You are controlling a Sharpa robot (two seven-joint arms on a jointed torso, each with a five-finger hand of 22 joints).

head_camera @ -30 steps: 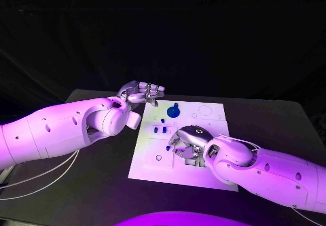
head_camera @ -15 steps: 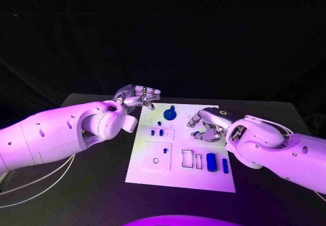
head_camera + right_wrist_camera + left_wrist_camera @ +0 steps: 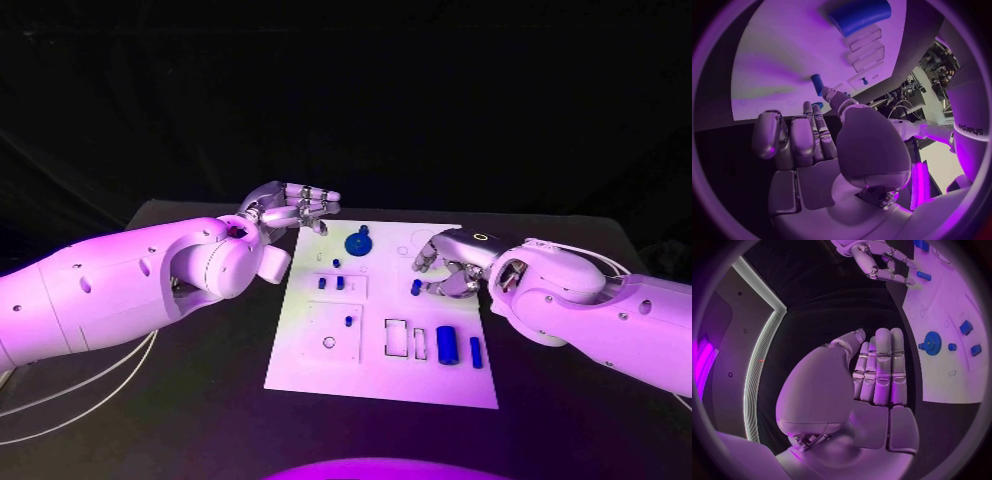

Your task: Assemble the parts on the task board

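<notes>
In the head view the right hand (image 3: 450, 268) hovered over the task board (image 3: 310, 340) with its thumb beside a small blue peg (image 3: 415, 287); its wrist view showed that peg (image 3: 817, 83) at the fingertips and a large blue cylinder (image 3: 859, 15) beyond. The left hand (image 3: 296, 211) held nothing, fingers straight together in its wrist view, near the blue gear (image 3: 932, 342).

Smooth matt white on the task board (image 3: 310, 340), glossy plastic-looking blue on the parts (image 3: 447, 344), shiny metallic silver on the left hand (image 3: 296, 208), matt black on the table (image 3: 188, 400).
</notes>
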